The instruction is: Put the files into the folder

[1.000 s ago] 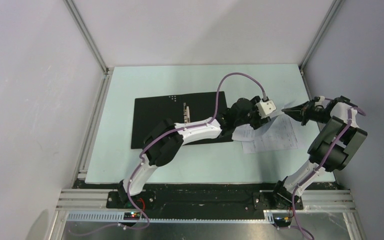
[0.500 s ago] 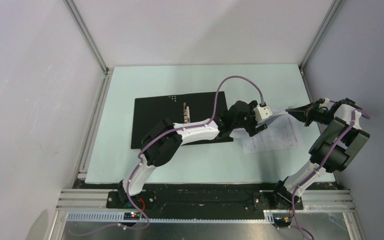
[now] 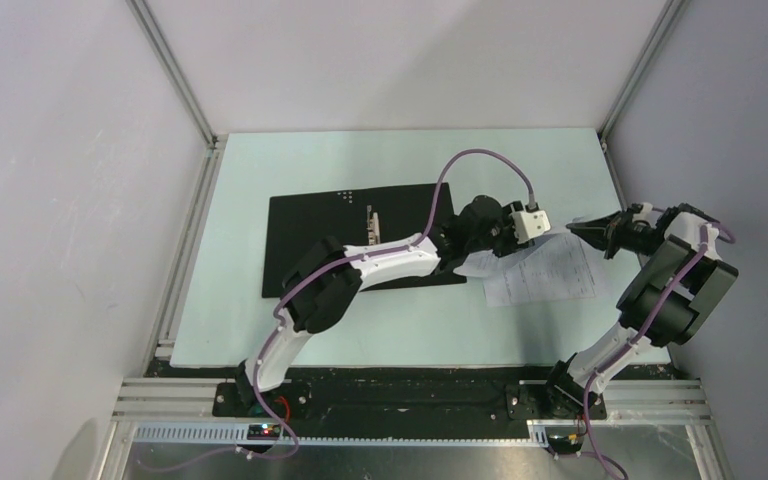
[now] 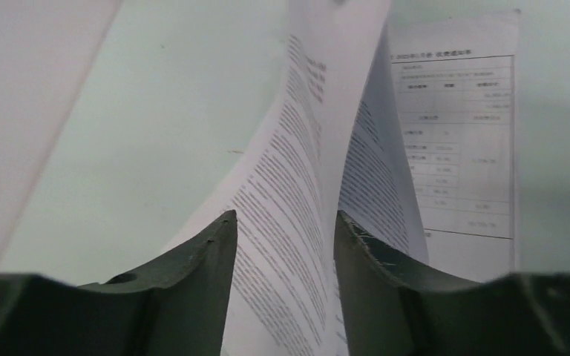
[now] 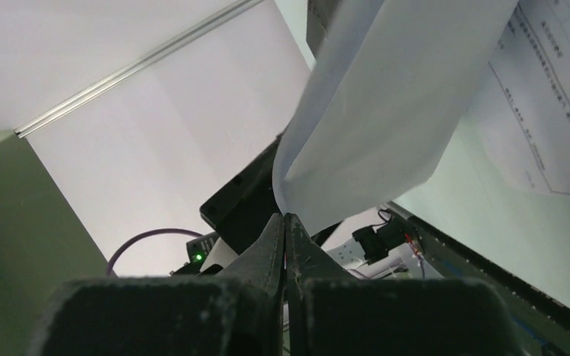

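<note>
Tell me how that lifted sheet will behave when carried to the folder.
Probably floppy: the lifted sheet bows and curls inside the left gripper. Likely light: the right gripper holds it by one pinched corner. That small grip may slip.

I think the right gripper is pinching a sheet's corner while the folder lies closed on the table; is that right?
Not quite: the folder lies open, black inside up, as the top view shows. The right gripper is indeed pinching a corner of a sheet.
</note>
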Controlling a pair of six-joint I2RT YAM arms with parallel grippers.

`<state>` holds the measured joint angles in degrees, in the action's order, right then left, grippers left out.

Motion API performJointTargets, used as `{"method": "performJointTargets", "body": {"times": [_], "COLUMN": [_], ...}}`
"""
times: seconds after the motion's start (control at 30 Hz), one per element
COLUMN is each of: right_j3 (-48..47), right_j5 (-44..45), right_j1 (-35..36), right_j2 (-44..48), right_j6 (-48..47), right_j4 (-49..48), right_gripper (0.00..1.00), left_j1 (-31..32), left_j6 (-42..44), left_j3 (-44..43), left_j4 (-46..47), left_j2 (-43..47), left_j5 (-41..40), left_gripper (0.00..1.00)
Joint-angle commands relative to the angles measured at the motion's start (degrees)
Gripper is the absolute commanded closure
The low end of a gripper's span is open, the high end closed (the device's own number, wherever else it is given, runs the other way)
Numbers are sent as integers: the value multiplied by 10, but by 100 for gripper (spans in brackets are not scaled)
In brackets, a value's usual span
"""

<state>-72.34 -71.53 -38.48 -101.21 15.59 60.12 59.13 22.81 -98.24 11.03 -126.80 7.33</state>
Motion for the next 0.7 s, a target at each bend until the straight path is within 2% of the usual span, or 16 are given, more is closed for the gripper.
{"method": "performJointTargets", "body": {"times": [0.0, 0.03, 0.1, 0.33, 0.4, 0.47, 0.5, 0.53, 0.57, 0.67], "right_j3": [20, 22, 26, 25, 24, 25, 24, 24, 18, -19], "right_j5": [-26, -25, -20, -23, -21, -20, -20, -19, -15, 36], "right_j1": [-1, -1, -2, -4, -4, -4, -4, -6, -7, -11], "right_j2": [35, 36, 34, 25, 24, 24, 23, 22, 21, 18], "right_j6": [-31, -35, -45, 4, 1, -8, -9, -11, -11, -48], "right_j4": [45, 48, 54, 4, 6, 11, 11, 10, 9, 25], "right_gripper": [100, 100, 100, 100, 100, 100, 100, 100, 98, 70], "left_j1": [8, 9, 9, 4, 4, 4, 4, 4, 4, 3], "left_j6": [49, 52, 52, 56, 64, 68, 68, 66, 60, 34], "left_j3": [-40, -41, -41, -35, -40, -44, -45, -46, -48, -54], "left_j4": [10, 10, 10, 0, -5, -8, -8, -8, -7, -7], "left_j2": [-19, -22, -22, -13, -15, -18, -19, -19, -19, -12], "left_j5": [-18, -19, -21, 45, 61, 69, 70, 68, 65, 30], "left_gripper": [51, 59, 68, 72, 76, 86, 96, 98, 100, 100]}}
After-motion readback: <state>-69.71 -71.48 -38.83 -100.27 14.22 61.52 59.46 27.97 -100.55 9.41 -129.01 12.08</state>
